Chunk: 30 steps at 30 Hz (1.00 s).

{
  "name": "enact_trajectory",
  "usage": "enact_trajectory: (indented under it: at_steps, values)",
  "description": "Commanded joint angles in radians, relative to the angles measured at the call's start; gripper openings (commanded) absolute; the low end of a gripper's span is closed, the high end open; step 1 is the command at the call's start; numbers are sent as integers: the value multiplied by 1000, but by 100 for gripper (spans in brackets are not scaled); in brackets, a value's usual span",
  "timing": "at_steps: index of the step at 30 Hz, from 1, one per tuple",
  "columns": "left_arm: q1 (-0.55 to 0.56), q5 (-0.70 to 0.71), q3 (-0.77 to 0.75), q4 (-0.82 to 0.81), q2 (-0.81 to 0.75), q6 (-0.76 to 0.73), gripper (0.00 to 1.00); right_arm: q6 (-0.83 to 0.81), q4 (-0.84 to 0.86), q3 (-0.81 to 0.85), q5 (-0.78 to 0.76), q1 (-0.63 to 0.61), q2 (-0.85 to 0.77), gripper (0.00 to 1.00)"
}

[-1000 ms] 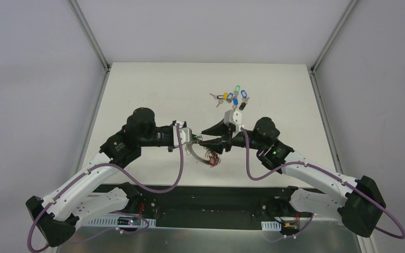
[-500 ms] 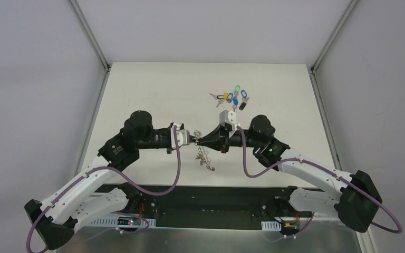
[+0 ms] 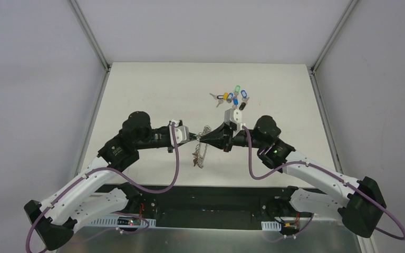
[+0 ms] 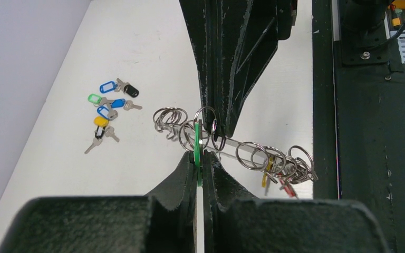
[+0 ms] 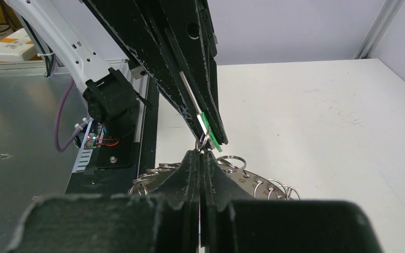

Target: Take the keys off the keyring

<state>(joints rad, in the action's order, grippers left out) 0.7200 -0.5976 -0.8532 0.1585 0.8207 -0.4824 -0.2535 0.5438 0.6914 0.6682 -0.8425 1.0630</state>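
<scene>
The keyring hangs above the table between both grippers, edge-on in the left wrist view, fringed with wire loops. The red-tagged key and yellow-tagged key dangle from loops at its low end. My left gripper is shut on a flat green tag at the ring's upper end. My right gripper meets it tip to tip and is shut on a small wire loop of the keyring. Both fingertip pairs almost touch.
A small pile of loose keys with blue, green, black and yellow tags lies on the white table behind the grippers, also in the left wrist view. The black mounting strip runs along the table's near edge.
Both grippers have shifted a little, their tips staying together. The keyring has swung a little, still hanging in the air under the fingertips.
</scene>
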Motion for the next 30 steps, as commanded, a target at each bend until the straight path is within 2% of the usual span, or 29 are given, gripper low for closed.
enact_trajectory:
  at_steps: [1, 8, 17, 25, 30]
  values:
    - [-6, 7, -2, -108, -44, -13, 0, 22, -16, 21, -24, 20, -46, 0]
    - [-10, 11, 18, -123, -68, -34, 0, 74, -23, 30, -51, 49, -51, 0]
    - [-10, -17, 26, -123, -57, -44, 0, 151, 85, -2, -108, 61, -75, 0]
    - [-10, -62, 11, -122, -4, -16, 0, 250, 266, -21, -151, 59, -38, 0]
    - [-10, -70, 10, -122, 5, -13, 0, 350, 387, -35, -269, 53, -5, 0]
